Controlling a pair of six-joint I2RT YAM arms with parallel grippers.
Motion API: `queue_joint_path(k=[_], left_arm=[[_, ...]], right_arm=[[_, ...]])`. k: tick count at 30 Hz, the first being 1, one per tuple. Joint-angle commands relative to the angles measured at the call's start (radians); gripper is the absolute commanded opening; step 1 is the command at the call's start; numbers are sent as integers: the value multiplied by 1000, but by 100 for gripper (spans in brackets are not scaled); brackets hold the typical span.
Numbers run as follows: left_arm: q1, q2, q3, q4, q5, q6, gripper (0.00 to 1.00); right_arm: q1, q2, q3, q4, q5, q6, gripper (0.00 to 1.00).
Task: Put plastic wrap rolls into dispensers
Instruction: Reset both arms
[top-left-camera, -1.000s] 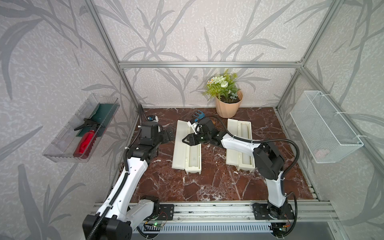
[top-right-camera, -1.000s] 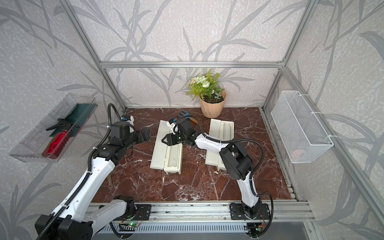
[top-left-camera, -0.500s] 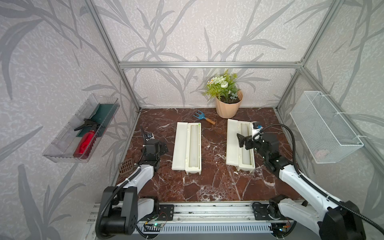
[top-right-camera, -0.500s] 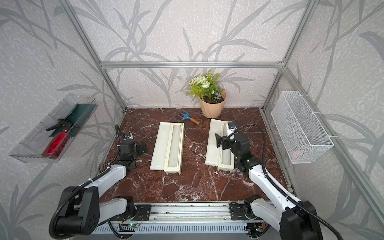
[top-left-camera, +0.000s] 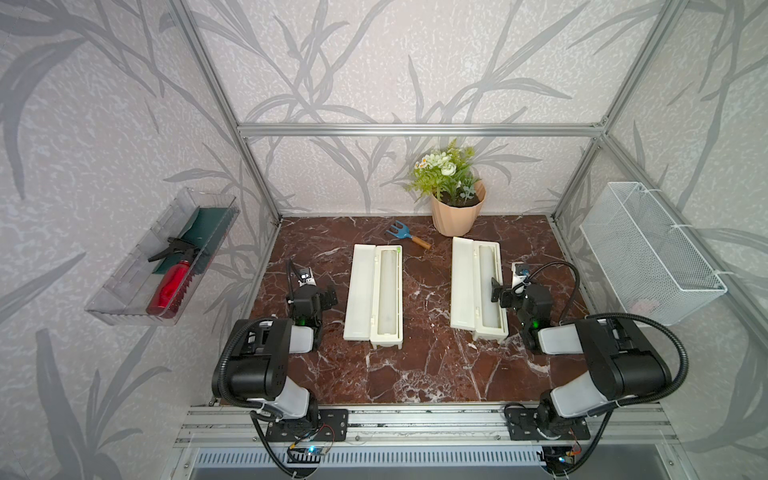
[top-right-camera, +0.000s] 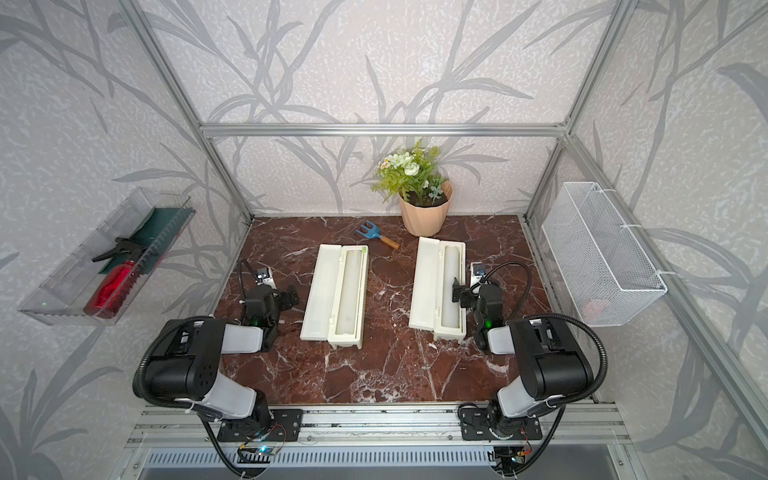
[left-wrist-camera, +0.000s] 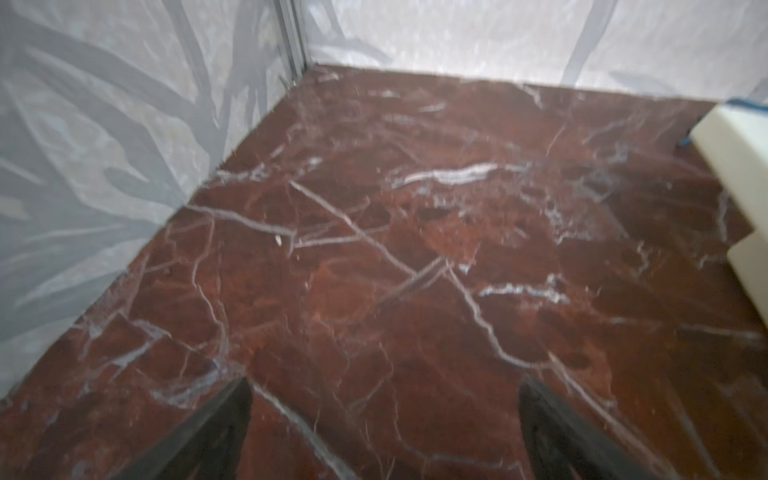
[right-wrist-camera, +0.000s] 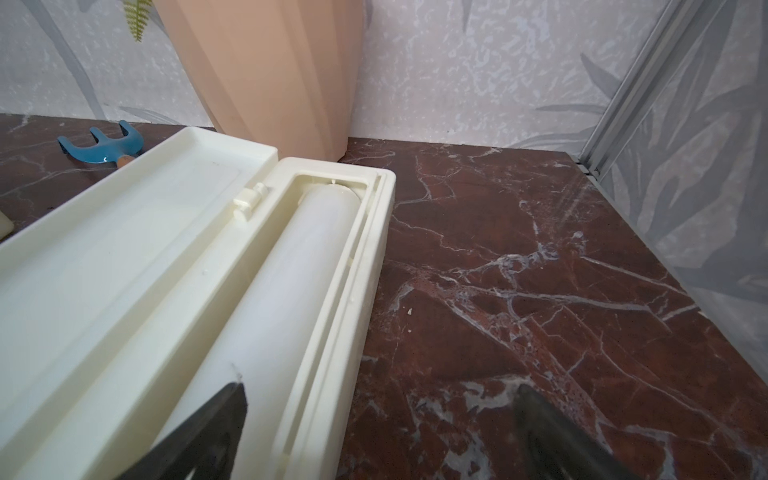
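Note:
Two cream dispensers lie open on the marble table, lids flat to the left. In both top views the left dispenser (top-left-camera: 357, 291) (top-right-camera: 318, 291) holds a plastic wrap roll (top-left-camera: 388, 291) (top-right-camera: 351, 291). The right dispenser (top-left-camera: 463, 282) (top-right-camera: 428, 282) (right-wrist-camera: 365, 257) holds another roll (top-left-camera: 488, 286) (top-right-camera: 451, 286) (right-wrist-camera: 291, 270). My left gripper (top-left-camera: 311, 294) (top-right-camera: 269, 293) (left-wrist-camera: 384, 428) stands open and empty over bare table, left of the left dispenser. My right gripper (top-left-camera: 515, 291) (top-right-camera: 477, 291) (right-wrist-camera: 380, 432) is open, one finger over the right roll, the other over the table.
A peach plant pot (top-left-camera: 455, 212) (right-wrist-camera: 266, 75) stands at the back, with a blue hand fork (top-left-camera: 405, 235) (right-wrist-camera: 104, 145) beside it. A white wire basket (top-left-camera: 648, 253) hangs on the right wall. A clear tray (top-left-camera: 124, 299) with a red spray bottle hangs on the left wall.
The right arm has drawn back from the left dispenser to the table's right side, and the left gripper has come down lower. The right gripper opened and now sits beside the right dispenser.

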Motion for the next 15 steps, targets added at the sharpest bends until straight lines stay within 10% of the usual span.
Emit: queue_joint_path(k=[1, 15], left_arm=[[-4, 4, -32, 162, -29, 16, 99], [-7, 11, 30, 58, -13, 36, 99]], right_arm=[[3, 26, 28, 1, -49, -58, 99], [2, 33, 48, -32, -41, -54, 99]])
